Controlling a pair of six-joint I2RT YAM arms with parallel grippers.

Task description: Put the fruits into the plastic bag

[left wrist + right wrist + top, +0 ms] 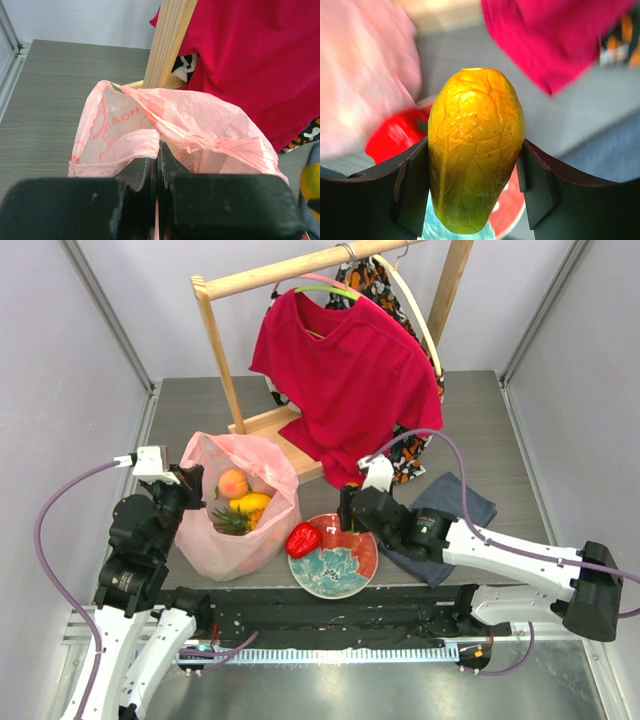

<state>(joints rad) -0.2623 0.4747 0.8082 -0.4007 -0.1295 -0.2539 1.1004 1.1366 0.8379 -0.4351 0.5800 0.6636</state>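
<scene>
Left gripper: closed flat on the left rim of the plastic bag. The wrist view shows both fingers pressed together with pink film pinched between them, and the bag mouth is held up and open. The bag sits on the left side of the table, close to the near edge, just in front of the base of the wooden rack. Inside it, from the top view: peach toward the far side, a yellow fruit right beside it, pineapple nearest the arms. All three are bunched together.

Right gripper: gripping a yellow-green fruit — upright between the two fingers, one finger on each flank, top and bottom sticking out past the jaws. The skin is glossy and crackled. In the top view this gripper hangs over the far rim of the plate, and I can't make out the held fruit there.

The plate is at the near edge of the table, about mid-width, just right of the bag. The red pepper lies on the plate's left rim, between bag and right gripper — can't tell if it touches the bag. The right wrist view is blurred around the fruit, so pepper and bag are only smears behind it.

The grey-blue cloth lies right of the plate, partly under the right arm. The red T-shirt hangs on the rack toward the far edge.
</scene>
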